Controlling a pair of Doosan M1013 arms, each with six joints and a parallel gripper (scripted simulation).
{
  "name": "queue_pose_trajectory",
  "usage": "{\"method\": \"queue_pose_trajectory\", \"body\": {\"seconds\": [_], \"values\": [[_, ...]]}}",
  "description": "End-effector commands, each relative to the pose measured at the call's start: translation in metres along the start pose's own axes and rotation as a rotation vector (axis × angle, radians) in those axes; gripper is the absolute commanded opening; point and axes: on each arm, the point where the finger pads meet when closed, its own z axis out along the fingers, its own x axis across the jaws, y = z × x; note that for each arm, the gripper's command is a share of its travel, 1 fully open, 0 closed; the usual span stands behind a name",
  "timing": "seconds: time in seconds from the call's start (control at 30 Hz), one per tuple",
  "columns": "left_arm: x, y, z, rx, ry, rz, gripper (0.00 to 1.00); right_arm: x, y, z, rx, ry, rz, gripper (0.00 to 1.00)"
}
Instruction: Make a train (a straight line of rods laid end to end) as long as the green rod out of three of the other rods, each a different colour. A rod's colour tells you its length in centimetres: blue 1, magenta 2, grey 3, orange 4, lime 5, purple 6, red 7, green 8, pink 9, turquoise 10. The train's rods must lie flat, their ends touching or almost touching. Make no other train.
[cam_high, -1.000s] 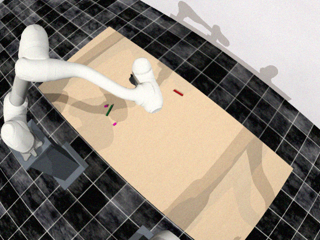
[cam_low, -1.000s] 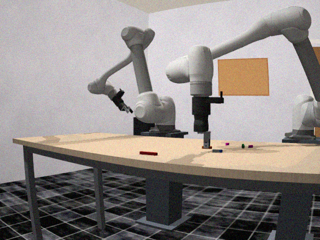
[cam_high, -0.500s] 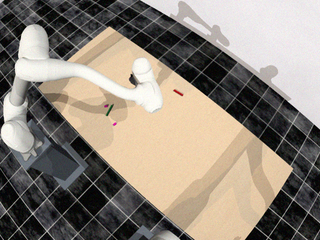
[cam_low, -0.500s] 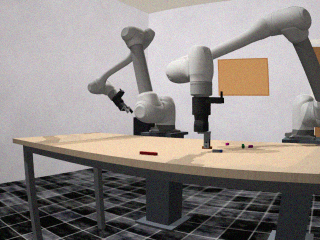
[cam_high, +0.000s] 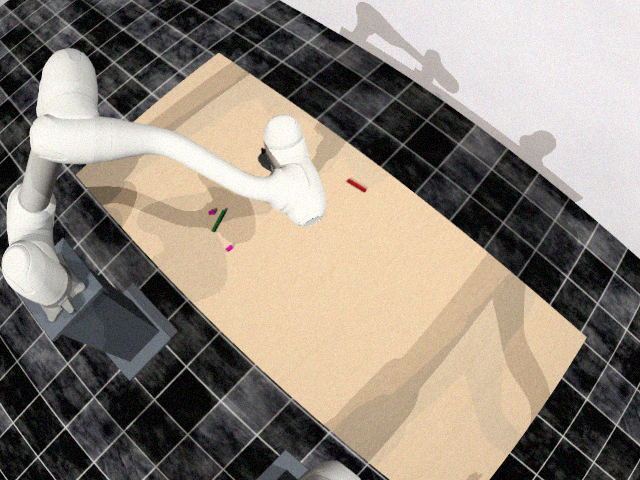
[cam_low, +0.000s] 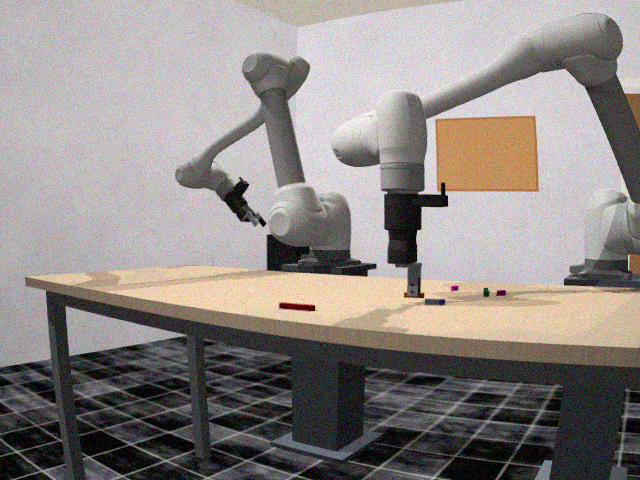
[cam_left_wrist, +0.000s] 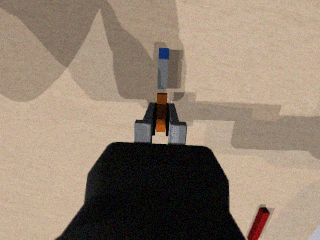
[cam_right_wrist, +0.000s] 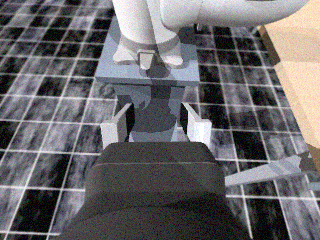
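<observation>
- The left gripper (cam_low: 414, 290) (cam_left_wrist: 161, 112) has its fingers drawn nearly together on the orange rod (cam_low: 421, 295) (cam_left_wrist: 161, 112), low over the desk (cam_high: 330, 310) (cam_low: 180, 286) (cam_left_wrist: 260, 165) (cam_right_wrist: 300, 75); whether the rod touches the desk, I cannot tell.
- The blue rod (cam_low: 442, 301) (cam_left_wrist: 164, 53) and grey rod (cam_low: 431, 301) (cam_left_wrist: 163, 75) lie flat, end to end.
- The orange rod lines up with them just beyond the grey rod's free end, a narrow gap showing between.
- The green rod (cam_high: 219, 220) (cam_low: 485, 292) lies between two short magenta rods (cam_high: 229, 248) (cam_high: 212, 212) (cam_low: 454, 288) (cam_low: 501, 292).
- The red rod (cam_high: 356, 185) (cam_low: 297, 306) (cam_left_wrist: 259, 223) lies well apart from the green rod.
- The right gripper (cam_low: 259, 222) (cam_right_wrist: 157, 112) is off the desk, fingers wide open and holding nothing.
</observation>
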Motion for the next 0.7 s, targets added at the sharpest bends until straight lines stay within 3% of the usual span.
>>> {"method": "queue_pose_trajectory", "body": {"seconds": [0.0,0.67], "values": [[0.0022,-0.0019,0.002,-0.004,0.005,-0.008,0.24,0.0021,-0.0003,0.0,-0.007,0.011,-0.001,1.0],[0.0025,-0.0017,0.0113,-0.004,0.005,-0.008,0.24,0.0021,-0.0003,0.0,-0.007,0.011,-0.001,1.0]]}}
